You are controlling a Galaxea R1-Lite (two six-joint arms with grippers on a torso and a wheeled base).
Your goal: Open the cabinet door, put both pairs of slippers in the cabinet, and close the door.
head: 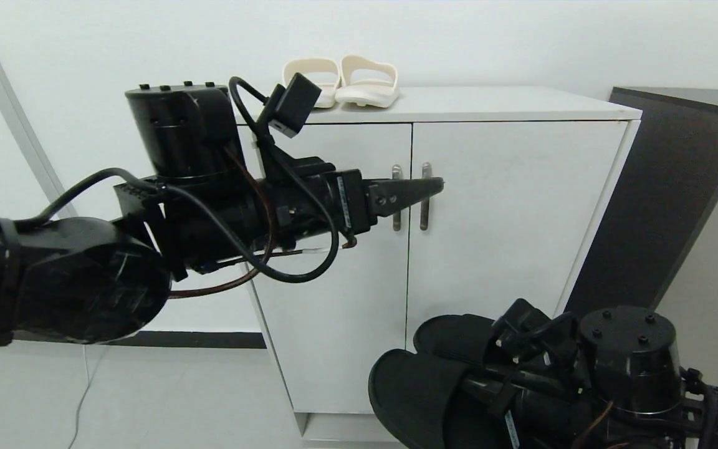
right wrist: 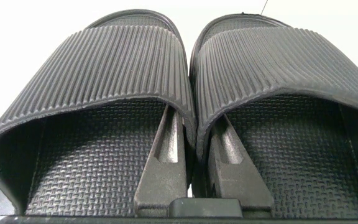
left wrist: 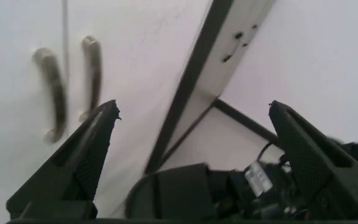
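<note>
The white cabinet (head: pixel 508 206) stands with both doors shut. Its two metal handles (head: pixel 425 196) (left wrist: pixel 92 71) sit side by side at the middle seam. My left gripper (head: pixel 430 187) (left wrist: pixel 194 106) is open, held level right in front of the handles, its fingers (left wrist: pixel 86 162) spread wide. A cream pair of slippers (head: pixel 341 81) rests on the cabinet top. My right gripper (head: pixel 496 374) (right wrist: pixel 196 115) is low in front of the right door, shut on the black pair of slippers (head: pixel 421 386) (right wrist: pixel 123 68). One of its fingers (right wrist: pixel 163 162) is inside each slipper, pinching the inner walls together.
A dark panel (head: pixel 664 187) stands close to the cabinet's right side. A white wall is behind, and pale floor (head: pixel 147 399) lies open to the cabinet's left, with a thin cable (head: pixel 85 393) running down to it.
</note>
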